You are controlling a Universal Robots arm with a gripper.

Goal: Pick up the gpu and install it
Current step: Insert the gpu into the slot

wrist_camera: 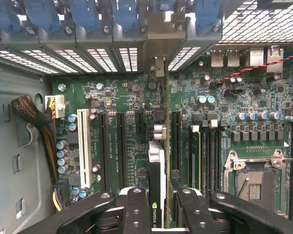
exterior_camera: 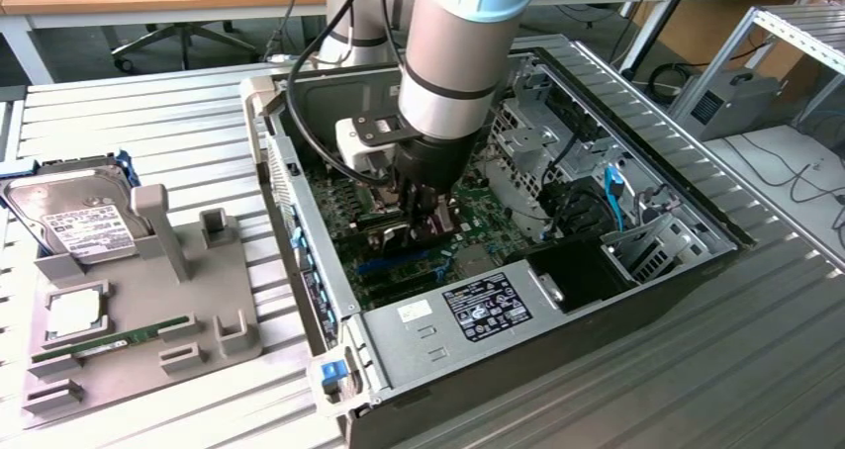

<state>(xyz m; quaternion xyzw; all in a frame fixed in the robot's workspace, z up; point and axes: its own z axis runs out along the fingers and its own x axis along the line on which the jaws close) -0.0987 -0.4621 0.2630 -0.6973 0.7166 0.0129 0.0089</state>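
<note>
Tool (wrist_camera: pixel 158 202): letting go of the gpu (wrist_camera: pixel 156 165), edge-on inside the computer case (exterior_camera: pixel 568 320), low over the motherboard (wrist_camera: pixel 132 92). Pick-up done; seating apparently done, though contact with a slot is hard to judge. From the wrist: black fingers (wrist_camera: pixel 136 209) either side of the card, long slots running alongside. From the exterior: arm reaching down into the case, and outside the case, on the desk (exterior_camera: pixel 739 370), a grey holder (exterior_camera: pixel 198 301) with a hard drive (exterior_camera: pixel 79 222) and a RAM stick (exterior_camera: pixel 113 340).
</note>
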